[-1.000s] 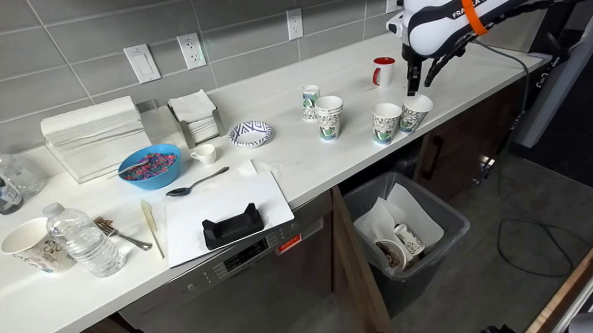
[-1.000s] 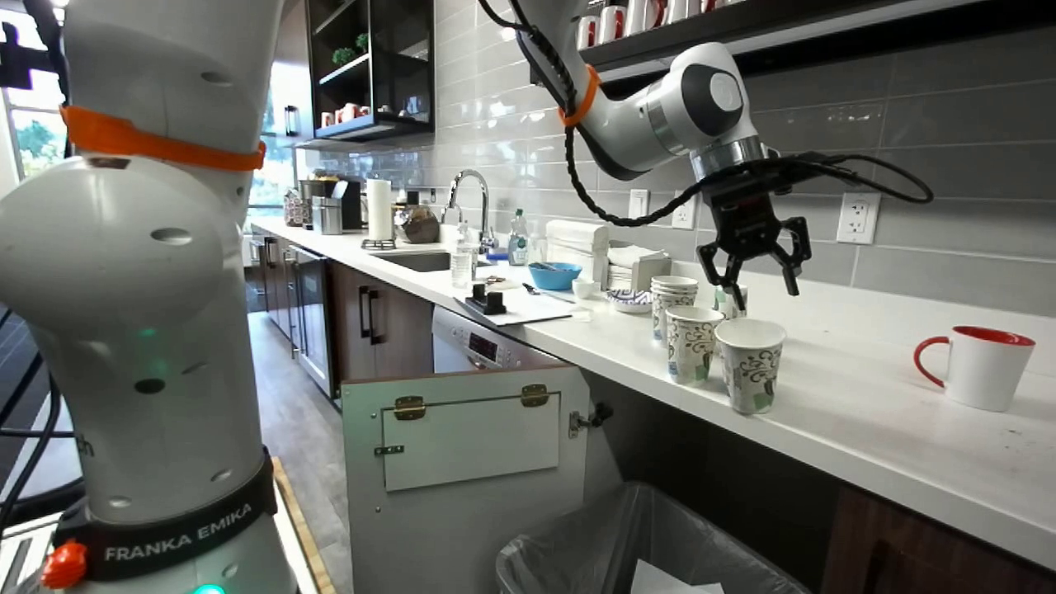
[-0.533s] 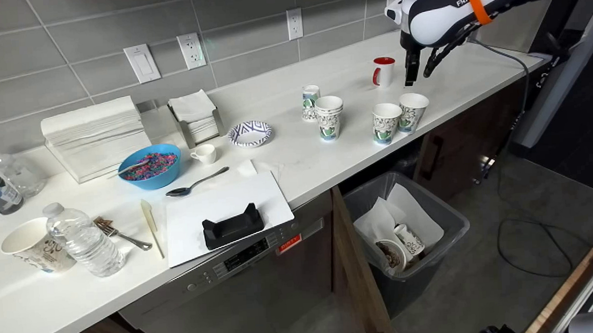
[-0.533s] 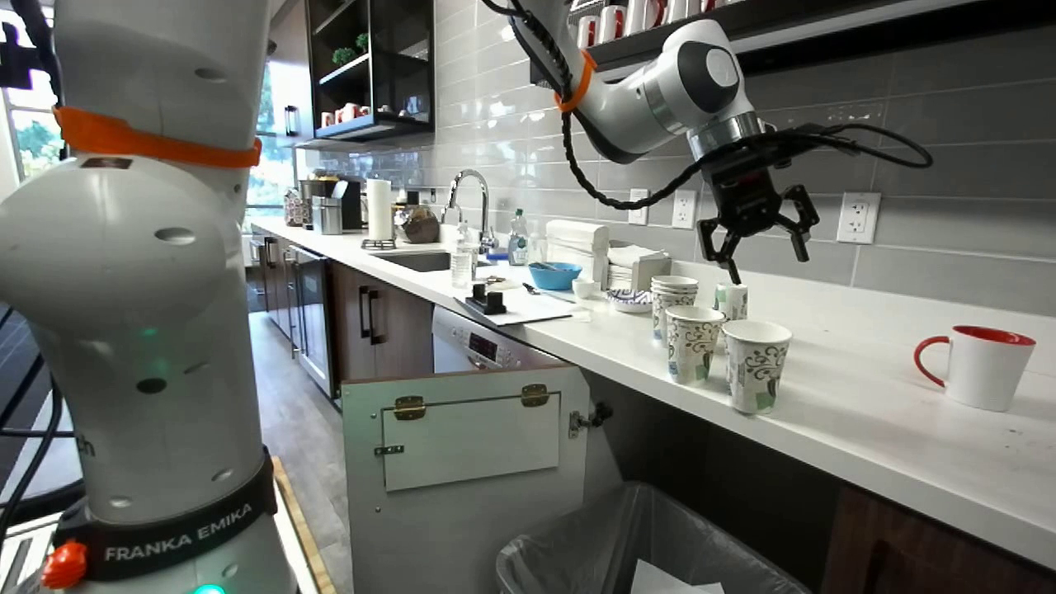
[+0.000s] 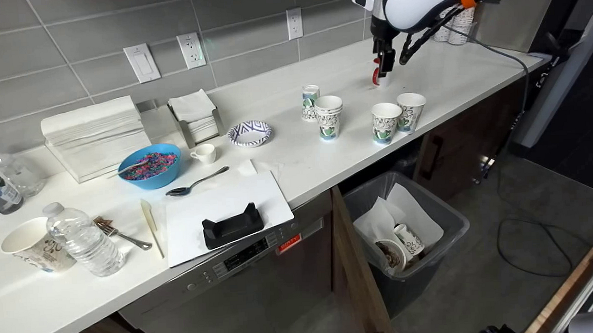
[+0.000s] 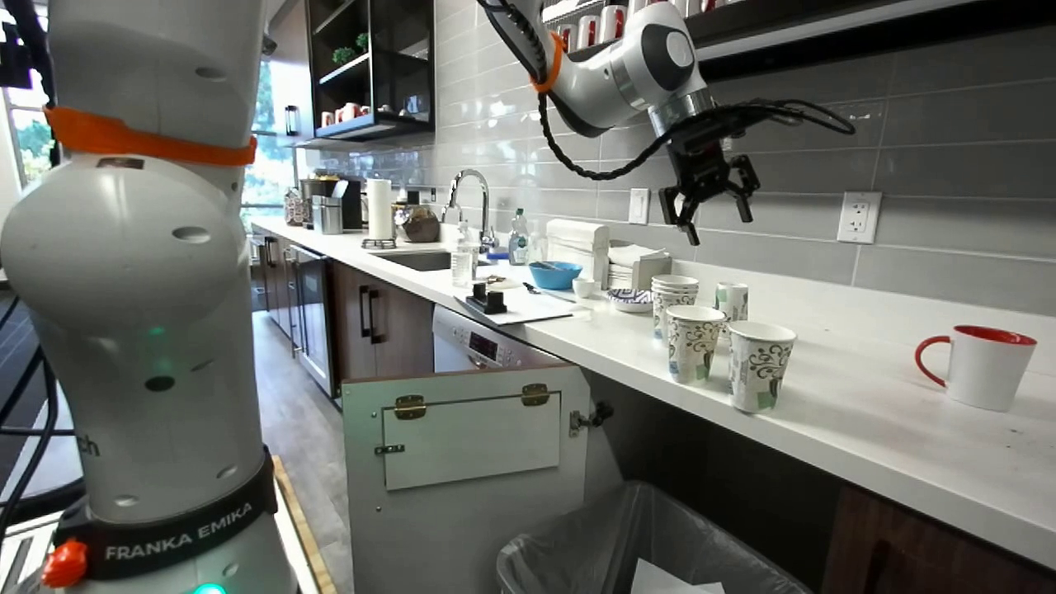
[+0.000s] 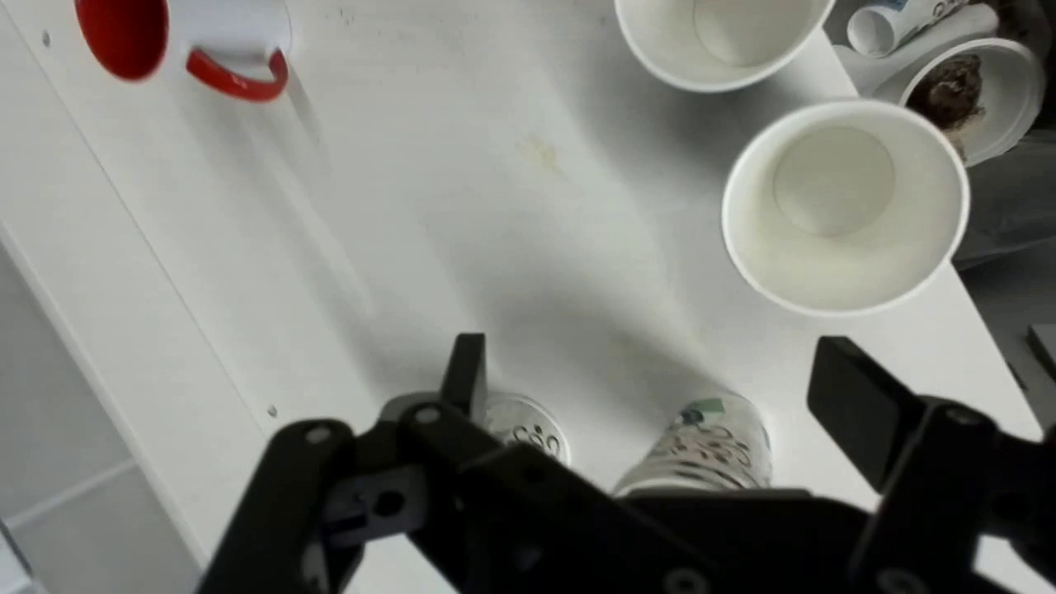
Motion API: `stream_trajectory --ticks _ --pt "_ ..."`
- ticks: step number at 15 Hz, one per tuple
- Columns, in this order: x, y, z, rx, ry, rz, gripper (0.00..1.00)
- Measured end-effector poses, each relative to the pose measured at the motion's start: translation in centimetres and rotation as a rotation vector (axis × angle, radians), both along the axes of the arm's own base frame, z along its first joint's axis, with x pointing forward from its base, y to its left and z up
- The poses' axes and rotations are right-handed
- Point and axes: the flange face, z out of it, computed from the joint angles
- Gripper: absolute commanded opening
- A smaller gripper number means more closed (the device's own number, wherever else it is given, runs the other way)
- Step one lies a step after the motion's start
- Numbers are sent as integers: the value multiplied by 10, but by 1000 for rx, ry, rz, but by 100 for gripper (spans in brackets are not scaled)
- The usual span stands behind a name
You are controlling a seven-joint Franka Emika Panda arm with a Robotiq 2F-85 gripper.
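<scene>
We see the pincer (image 6: 719,230) spread wide and empty, higher than the paper cups (image 6: 757,371), probably to clear their rims.

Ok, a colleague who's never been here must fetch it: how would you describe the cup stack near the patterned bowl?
On the long white counter, find the patterned bowl. Look along toward the two single paper cups; the cup stack stands between the bowl and them. Unlike those cups, it shows several rims nested one above another.
</scene>
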Motion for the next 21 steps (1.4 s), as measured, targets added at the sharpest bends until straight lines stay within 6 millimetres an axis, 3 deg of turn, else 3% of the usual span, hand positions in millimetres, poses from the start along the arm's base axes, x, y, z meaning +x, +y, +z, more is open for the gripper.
stream_trajectory --ticks 3,6,14,21 --pt "9 38 2 6 68 152 100" --pt "23 56 -10 8 157 288 100" --pt "69 61 -66 -13 248 470 100" --pt "86 74 -74 -10 257 566 97"
